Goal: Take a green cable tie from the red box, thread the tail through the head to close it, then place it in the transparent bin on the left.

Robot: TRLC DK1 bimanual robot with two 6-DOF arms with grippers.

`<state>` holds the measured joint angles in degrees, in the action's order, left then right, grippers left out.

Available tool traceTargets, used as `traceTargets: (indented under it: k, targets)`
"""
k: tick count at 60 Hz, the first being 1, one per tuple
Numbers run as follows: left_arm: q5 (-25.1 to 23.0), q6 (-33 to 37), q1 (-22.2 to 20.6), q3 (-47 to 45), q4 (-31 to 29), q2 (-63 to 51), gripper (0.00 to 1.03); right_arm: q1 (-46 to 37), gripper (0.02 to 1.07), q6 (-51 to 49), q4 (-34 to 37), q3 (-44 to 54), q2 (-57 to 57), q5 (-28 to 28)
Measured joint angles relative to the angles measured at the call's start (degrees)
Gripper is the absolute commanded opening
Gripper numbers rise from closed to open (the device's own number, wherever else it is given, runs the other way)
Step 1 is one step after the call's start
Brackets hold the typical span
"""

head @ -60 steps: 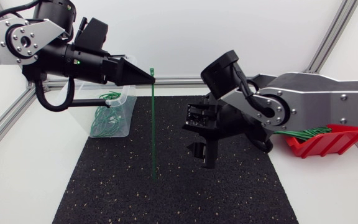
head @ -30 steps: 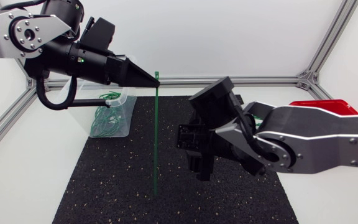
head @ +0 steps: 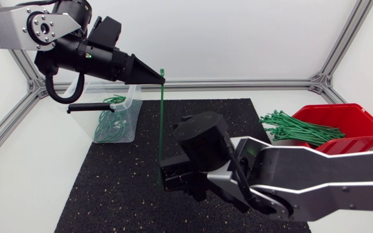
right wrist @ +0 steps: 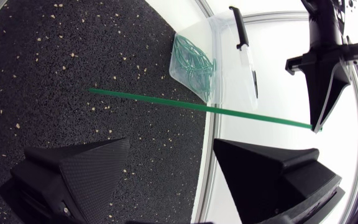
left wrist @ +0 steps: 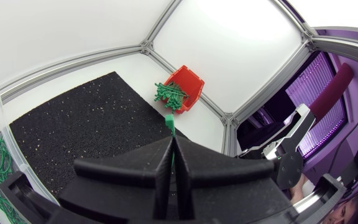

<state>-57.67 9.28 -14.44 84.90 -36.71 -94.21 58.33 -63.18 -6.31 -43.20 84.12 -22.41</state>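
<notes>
Left gripper [head: 159, 79]: the two fingers are pressed together, pinching the green cable tie [head: 162, 123] near its head. In the left wrist view the small green head sticks out just past the fingertips.
Green cable tie: it hangs straight down from the left gripper, over the middle of the black mat [head: 109, 194]. It is one straight strip and is not closed. Its lower end is hidden behind the right arm in the head view, so I cannot tell if it touches the mat.
Right gripper [right wrist: 171, 144]: the fingers are spread wide and hold nothing. It is low over the mat, near the lower part of the tie. In the right wrist view the tie runs across ahead of the fingers, apart from both of them.
Transparent bin [head: 118, 123]: it stands at the left edge of the mat, below the left arm. Inside lie some green loops [head: 105, 129].
Black bar [head: 86, 107]: it is the handle at the rim of the bin.
Red box [head: 361, 120]: it stands at the far right, well apart from both grippers. A bundle of green ties [head: 300, 128] pokes out of it toward the mat.
</notes>
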Motion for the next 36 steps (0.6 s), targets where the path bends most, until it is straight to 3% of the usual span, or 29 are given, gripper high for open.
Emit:
traceTargets:
  k: [15, 36]
  targets:
    - [-0.2, 0.7, 0.2, 2.0, -1.7, -2.6, 0.03, 2.0, 0.99, -5.1, -3.4, 0.2, 4.4, 0.0]
    - [-0.4, 2.8, 0.5, 2.9, -4.0, -4.0, 0.03, 2.9, 0.96, -15.7, -14.0, 2.1, 11.6, -0.2]
